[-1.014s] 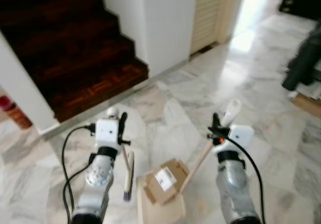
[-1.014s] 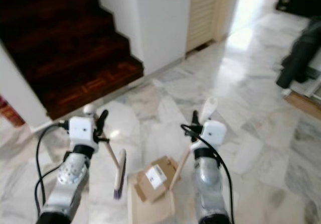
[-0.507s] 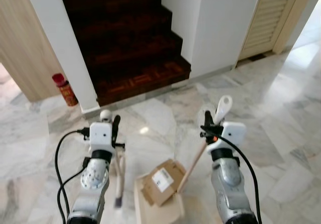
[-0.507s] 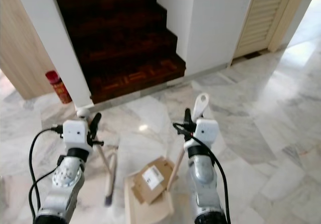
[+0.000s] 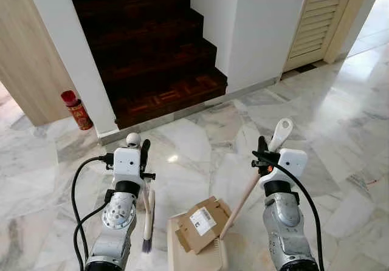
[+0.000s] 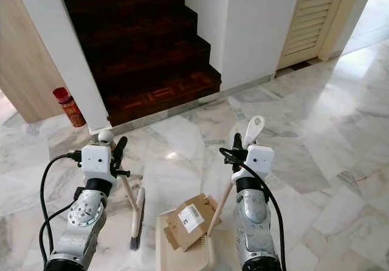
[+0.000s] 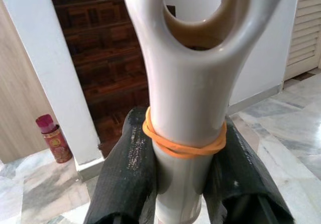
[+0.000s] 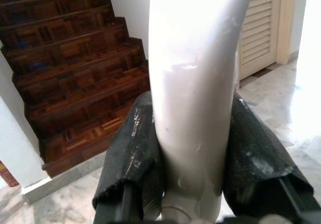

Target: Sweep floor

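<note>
The left pincer (image 7: pixel 183 184) was clamped on the brush (image 5: pixel 148 219) handle, its bristles on the floor (image 5: pixel 340 119) below. The right pincer (image 8: pixel 193 184) was clamped on the dustpan (image 5: pixel 200 260) handle; the pan sat low between both pincers, carrying a cardboard box (image 5: pixel 203 222).

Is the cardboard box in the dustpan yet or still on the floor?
In the dustpan. The cardboard box lies on the beige dustpan, whose handle the right gripper holds; the left gripper holds the brush beside it.
</note>
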You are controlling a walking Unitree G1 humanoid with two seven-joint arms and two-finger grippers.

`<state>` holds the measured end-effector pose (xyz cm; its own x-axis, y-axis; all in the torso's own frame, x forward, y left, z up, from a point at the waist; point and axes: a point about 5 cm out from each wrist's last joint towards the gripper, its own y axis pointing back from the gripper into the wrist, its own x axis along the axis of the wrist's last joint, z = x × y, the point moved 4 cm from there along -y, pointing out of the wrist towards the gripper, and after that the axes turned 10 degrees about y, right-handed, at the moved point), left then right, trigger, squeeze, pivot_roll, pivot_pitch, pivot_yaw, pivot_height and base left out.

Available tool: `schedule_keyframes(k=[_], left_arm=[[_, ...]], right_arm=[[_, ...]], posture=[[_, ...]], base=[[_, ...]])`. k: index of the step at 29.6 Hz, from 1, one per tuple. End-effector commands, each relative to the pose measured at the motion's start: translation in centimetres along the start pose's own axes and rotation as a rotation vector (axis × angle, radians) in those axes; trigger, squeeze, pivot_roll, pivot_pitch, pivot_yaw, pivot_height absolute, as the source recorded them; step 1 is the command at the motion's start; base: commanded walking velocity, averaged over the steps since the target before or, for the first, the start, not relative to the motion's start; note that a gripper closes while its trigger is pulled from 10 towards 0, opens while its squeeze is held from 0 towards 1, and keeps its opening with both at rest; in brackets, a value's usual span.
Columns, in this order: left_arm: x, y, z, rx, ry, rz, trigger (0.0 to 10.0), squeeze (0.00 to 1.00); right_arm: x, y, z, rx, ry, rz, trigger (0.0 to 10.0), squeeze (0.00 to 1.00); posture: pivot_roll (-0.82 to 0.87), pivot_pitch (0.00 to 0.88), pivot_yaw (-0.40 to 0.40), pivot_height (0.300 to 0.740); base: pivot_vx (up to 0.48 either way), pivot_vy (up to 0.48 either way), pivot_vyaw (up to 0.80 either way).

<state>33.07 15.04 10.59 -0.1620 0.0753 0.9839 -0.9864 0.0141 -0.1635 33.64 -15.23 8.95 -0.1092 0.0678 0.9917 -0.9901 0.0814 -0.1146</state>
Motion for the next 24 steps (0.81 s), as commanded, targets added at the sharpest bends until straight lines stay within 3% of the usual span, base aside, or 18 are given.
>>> schedule_keyframes(k=[1,11,24], left_arm=[[1.84,-0.58,-0.08,-0.001,-0.007,0.070,10.0,0.00],[1.75,-0.62,0.11,-0.007,-0.002,0.063,10.0,0.00],[1.56,-0.74,0.34,-0.019,0.000,0.056,10.0,0.00]], right_arm=[[1.38,-0.65,-0.07,-0.013,-0.026,0.045,10.0,0.00],[1.26,-0.63,0.26,-0.020,-0.009,0.038,10.0,0.00],[1.33,-0.75,0.19,-0.015,-0.009,0.037,10.0,0.00]], posture=[[0.01,0.000,0.042,0.740],[0.01,0.000,0.041,0.740],[0.00,0.000,0.043,0.740]], base=[[0.000,0.000,0.00],[0.000,0.000,0.00],[0.000,0.243,0.00]])
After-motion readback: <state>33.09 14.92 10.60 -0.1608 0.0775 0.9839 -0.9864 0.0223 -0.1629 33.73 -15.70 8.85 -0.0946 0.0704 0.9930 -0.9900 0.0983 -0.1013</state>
